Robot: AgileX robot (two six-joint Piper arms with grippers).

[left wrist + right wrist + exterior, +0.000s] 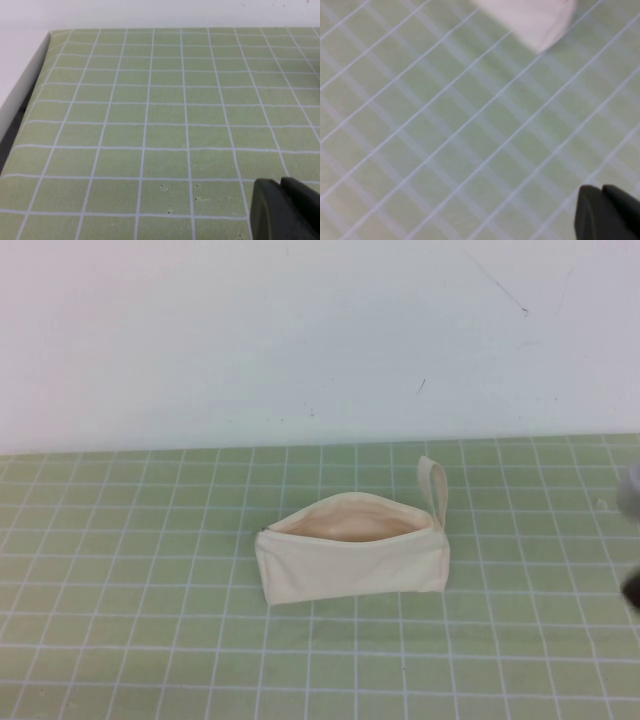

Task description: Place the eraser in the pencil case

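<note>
Cream pencil case lies unzipped mid-mat, loop strap at right.

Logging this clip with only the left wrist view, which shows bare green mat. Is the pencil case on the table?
Observer: Yes. In the high view the pencil case lies in the middle of the mat, unzipped, with its peach lining showing.
Operator: And the eraser?
Observer: No view shows the eraser on the mat. I cannot tell whether it is inside the case.
Operator: Where are the arms?
Observer: The right gripper hangs over the mat near a corner of the case. The left gripper is over bare mat, outside the high view.
</note>
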